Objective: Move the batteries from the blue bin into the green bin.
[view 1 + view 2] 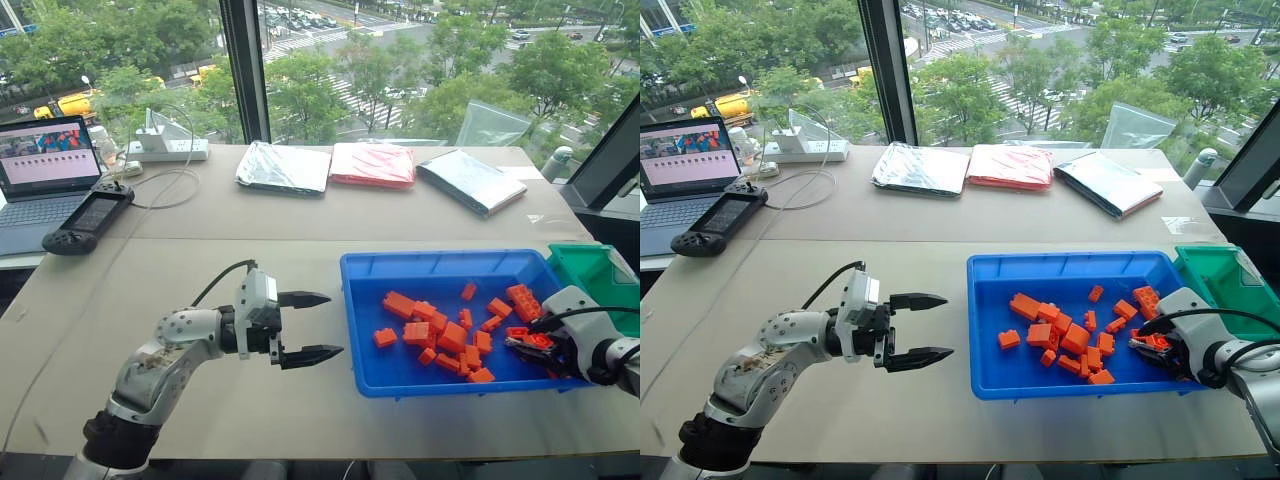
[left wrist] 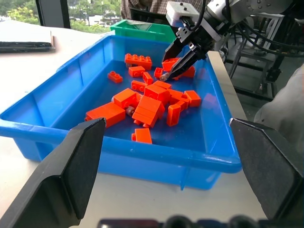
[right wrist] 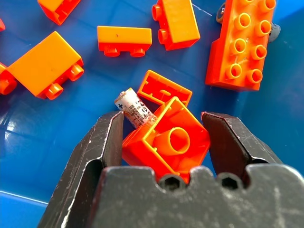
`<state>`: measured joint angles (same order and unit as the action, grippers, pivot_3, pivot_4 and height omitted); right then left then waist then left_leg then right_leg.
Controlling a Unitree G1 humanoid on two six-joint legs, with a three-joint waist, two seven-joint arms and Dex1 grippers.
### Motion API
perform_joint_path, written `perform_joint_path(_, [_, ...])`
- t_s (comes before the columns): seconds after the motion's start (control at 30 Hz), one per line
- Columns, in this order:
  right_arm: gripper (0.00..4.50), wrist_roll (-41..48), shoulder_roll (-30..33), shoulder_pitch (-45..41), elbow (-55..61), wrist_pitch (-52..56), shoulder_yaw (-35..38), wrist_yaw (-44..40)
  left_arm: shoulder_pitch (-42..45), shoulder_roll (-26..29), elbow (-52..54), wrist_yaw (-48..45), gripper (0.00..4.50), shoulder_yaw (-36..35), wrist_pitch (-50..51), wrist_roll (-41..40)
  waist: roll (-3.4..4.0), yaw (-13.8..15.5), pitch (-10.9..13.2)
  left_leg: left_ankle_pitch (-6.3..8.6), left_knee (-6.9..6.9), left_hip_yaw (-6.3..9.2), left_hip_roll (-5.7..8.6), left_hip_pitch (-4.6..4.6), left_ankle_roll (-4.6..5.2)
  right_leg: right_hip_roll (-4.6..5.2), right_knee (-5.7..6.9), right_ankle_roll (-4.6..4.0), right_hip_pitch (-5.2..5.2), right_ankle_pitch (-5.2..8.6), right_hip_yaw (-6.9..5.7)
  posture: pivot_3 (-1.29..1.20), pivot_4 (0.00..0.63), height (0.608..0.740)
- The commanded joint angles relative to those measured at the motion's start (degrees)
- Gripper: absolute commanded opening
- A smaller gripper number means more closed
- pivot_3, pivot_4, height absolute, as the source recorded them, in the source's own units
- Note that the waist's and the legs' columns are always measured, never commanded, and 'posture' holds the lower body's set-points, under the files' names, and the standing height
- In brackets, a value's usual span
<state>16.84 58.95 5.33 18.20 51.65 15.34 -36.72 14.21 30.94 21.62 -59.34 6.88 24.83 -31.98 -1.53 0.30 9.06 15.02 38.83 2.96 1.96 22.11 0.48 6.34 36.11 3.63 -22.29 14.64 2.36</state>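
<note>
Bricks: small bright-orange studded plastic building bricks [image 1: 450, 335], mixed sizes, lie loose in the large shallow bright-blue plastic tray [image 1: 440, 258]; none in the smaller green plastic bin [image 1: 590, 268] just beside its far right corner.
Right gripper: right gripper [image 3: 162, 118] is down in the tray, jaws closed against both sides of one upturned orange brick [image 3: 166, 140], hollow side up.
Left gripper: left gripper [image 1: 330, 324] hangs over the bare table [image 1: 250, 240], jaws apart, empty.
Handling: judge the bricks light, rigid and glossy, so prone to slip.
Hold: take flat opposite walls, not corners or studs.
Caution: small white cylinder [image 3: 135, 108] touches your brick; you may drag it.
</note>
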Motion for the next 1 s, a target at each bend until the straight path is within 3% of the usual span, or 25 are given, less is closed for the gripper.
perform_joint_path(0.03, [2.45, -0.8, 0.4, 0.0, 0.8, -0.5, 0.3, -0.7, 0.3, -1.0, 1.8, -0.7, 4.50, 0.2, -1.0, -1.7, 0.00, 0.0, 0.0, 0.00, 0.00, 0.00, 0.00, 0.00, 0.00, 0.00, 0.00, 0.00, 0.00, 0.00, 0.00, 0.00, 0.150, 0.740])
perform_joint_path(0.4, [2.45, 1.2, 2.6, -0.8, 5.8, 2.5, 6.3, -3.6, 0.6, -4.9, 0.1, 0.8, 4.50, 0.1, -1.9, -2.0, 0.09, 0.0, 0.0, 0.00, 0.01, 0.00, 0.01, 0.02, 0.00, 0.00, 0.01, 0.00, -0.02, 0.00, 0.01, 0.00, 0.150, 0.740])
perform_joint_path(0.53, [2.45, 6.9, 1.8, -7.9, 9.3, 7.5, 10.6, -4.6, 0.6, -5.2, 0.1, 1.0, 4.50, 0.1, -2.2, -2.2, 0.15, -0.2, 0.0, 0.00, 0.02, -0.02, 0.00, 0.01, 0.00, 0.00, 0.00, 0.00, -0.02, 0.00, 0.03, 0.00, 0.150, 0.740])
perform_joint_path(0.7, [2.45, 10.4, -2.9, -16.0, 10.1, 11.0, 8.0, -1.3, 0.8, -5.5, -0.1, 1.0, 4.50, 0.2, -2.3, -2.2, 0.13, -0.3, 0.0, 0.00, 0.01, 0.04, -0.02, 0.01, 0.00, -0.04, 0.00, 0.00, 0.01, 0.00, -0.01, 0.00, 0.150, 0.740])
perform_joint_path(0.93, [2.45, 2.8, -11.1, -21.3, 4.0, 8.1, -1.5, 9.7, 1.3, -5.9, 0.0, 1.4, 4.50, 0.3, -2.2, -2.1, 0.16, -0.1, 0.0, 0.00, 0.02, 0.03, 0.03, 0.07, 0.00, 0.02, 0.02, 0.00, -0.07, 0.00, -0.01, 0.00, 0.150, 0.740])
perform_joint_path(1.0, [3.45, 2.0, -11.9, -22.0, 3.0, 6.7, -1.2, 10.7, 1.4, -6.0, 0.1, 1.4, 4.50, 0.3, -2.1, -2.2, 0.20, 0.1, 0.1, 0.00, 0.02, 0.03, 0.08, 0.13, 0.00, 0.06, 0.05, 0.00, -0.14, 0.00, -0.01, 0.00, 0.150, 0.740])
